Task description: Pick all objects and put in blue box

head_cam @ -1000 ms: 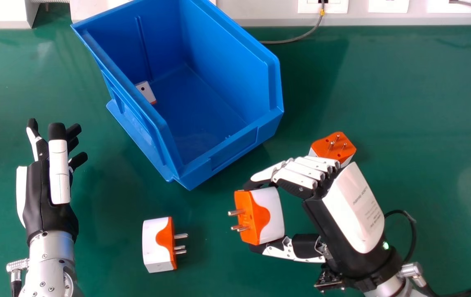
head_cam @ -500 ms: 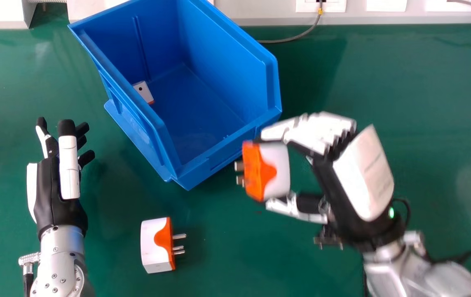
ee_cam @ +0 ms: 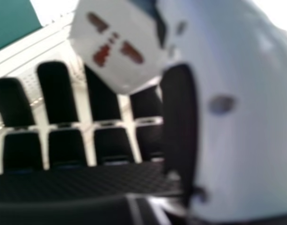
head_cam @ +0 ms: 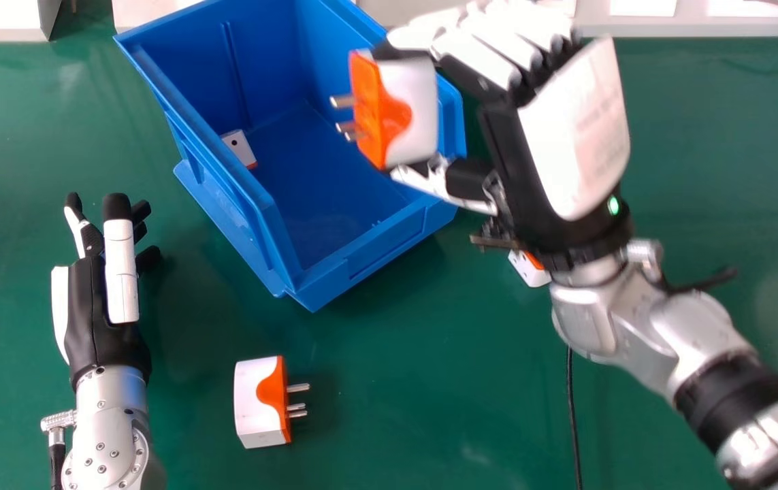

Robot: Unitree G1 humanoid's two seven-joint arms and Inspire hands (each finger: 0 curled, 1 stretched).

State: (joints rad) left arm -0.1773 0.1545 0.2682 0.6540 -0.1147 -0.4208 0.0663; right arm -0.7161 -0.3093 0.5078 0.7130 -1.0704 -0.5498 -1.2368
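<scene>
Green tabletop (head_cam: 402, 367) under everything; nearest the robot, left of the middle, an orange-and-white plug adapter (head_cam: 258, 403) lies with its pins pointing right. The left hand (head_cam: 92, 320) is off to the left, fingers straight and loose, nothing in it. Farther right, a second adapter (head_cam: 530, 269) peeks out by the right arm (head_cam: 634, 309).

The right hand (head_cam: 572, 129) is clamped on the adapter that matters now (head_cam: 410, 112), fingers on its far end and thumb on its near end; they're up over the right side of the blue box (head_cam: 389, 238). Looks like the carry-and-drop step; I'd bring it a bit left so the whole block is inside the walls, lower it toward the floor, then open fingers and thumb together; rush it and the pins or the hand might clip the right wall.

As for looks, it's a chunky white block with an orange pin face and a wavy orange patch; metal pins aim left, and the right hand view has its white socket face with dark reddish slots. One adapter (head_cam: 240, 146) sits inside against the box's left wall; white panelling (head_cam: 695, 28) runs along the far edge.
</scene>
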